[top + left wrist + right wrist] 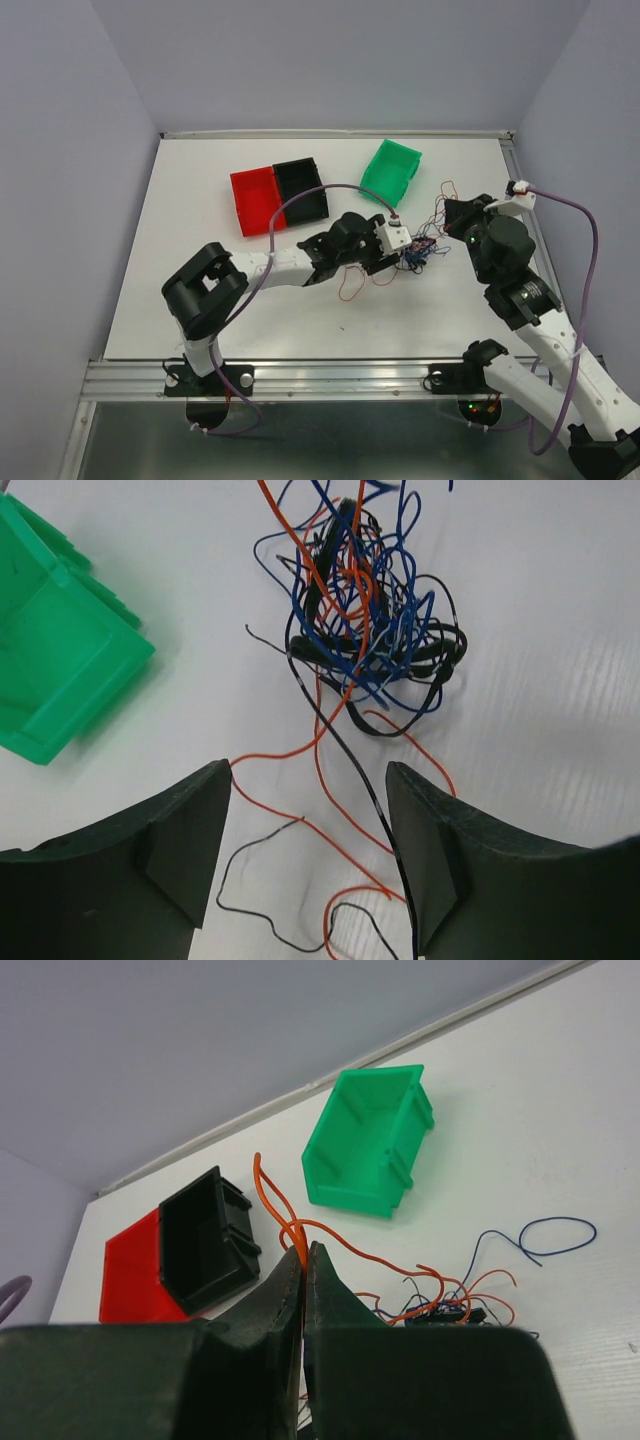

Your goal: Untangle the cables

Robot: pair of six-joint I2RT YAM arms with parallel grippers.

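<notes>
The cables form a tangle [421,250] of thin orange, blue and black wires on the white table between the two arms. In the left wrist view the tangle [372,620] lies just ahead of my left gripper [308,780], which is open and empty, with loose orange and black strands [300,825] running between its fingers. My right gripper [304,1252] is shut on an orange wire [275,1198] that loops up from its tips and trails down to the tangle [440,1305]. In the top view the right gripper [452,214] is right of the tangle.
A green bin [391,170] stands at the back, tipped; it also shows in the left wrist view [55,660]. A red bin [252,200] and a black bin [301,189] stand side by side at back left. A blue wire [555,1235] loops out from the tangle.
</notes>
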